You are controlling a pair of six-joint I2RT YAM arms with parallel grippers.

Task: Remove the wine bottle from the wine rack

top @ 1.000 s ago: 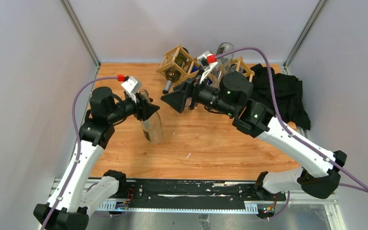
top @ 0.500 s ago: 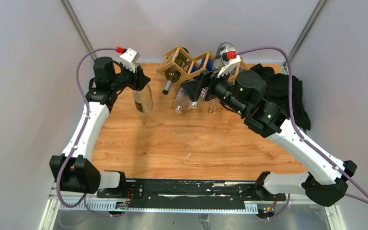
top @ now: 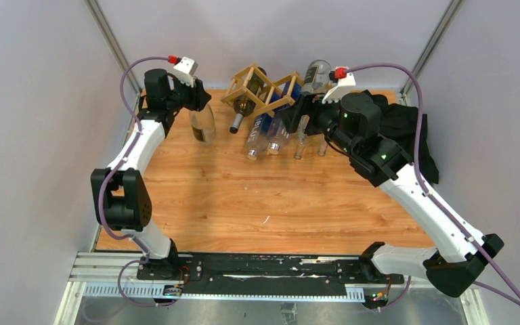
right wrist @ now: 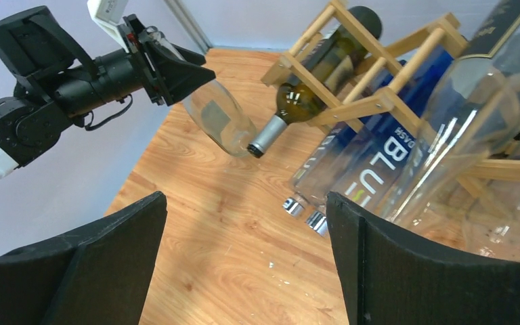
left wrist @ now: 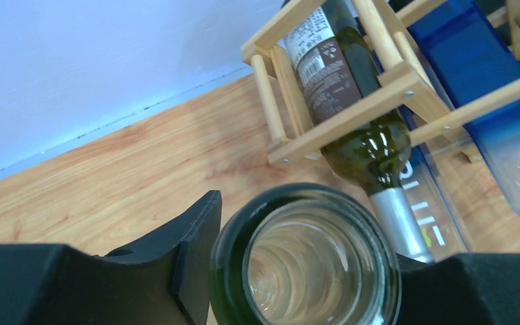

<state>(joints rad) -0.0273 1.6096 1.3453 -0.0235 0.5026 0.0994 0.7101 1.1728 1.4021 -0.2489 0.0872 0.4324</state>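
A clear, green-tinted wine bottle [top: 203, 126] hangs from its neck at the table's back left, off the rack. My left gripper [top: 198, 101] is shut on the neck, and the left wrist view looks straight down into the bottle's mouth [left wrist: 308, 261] between the fingers. The wooden wine rack [top: 265, 89] stands to the right at the back. A dark green wine bottle [top: 246, 103] lies in its left diamond, neck pointing forward; it also shows in both wrist views [left wrist: 352, 108] [right wrist: 315, 78]. My right gripper [top: 292, 112] is open and empty in front of the rack [right wrist: 379, 95].
Blue bottles [top: 264, 130] and clear bottles [top: 302, 135] slope out of the rack onto the table, caps forward [right wrist: 315, 220]. A black cloth [top: 406, 132] lies at the back right. Grey walls close the left, back and right sides.
The left arm has carried its bottle from the table's middle left to the back left corner. The right gripper has opened wider and drawn back toward the rack.
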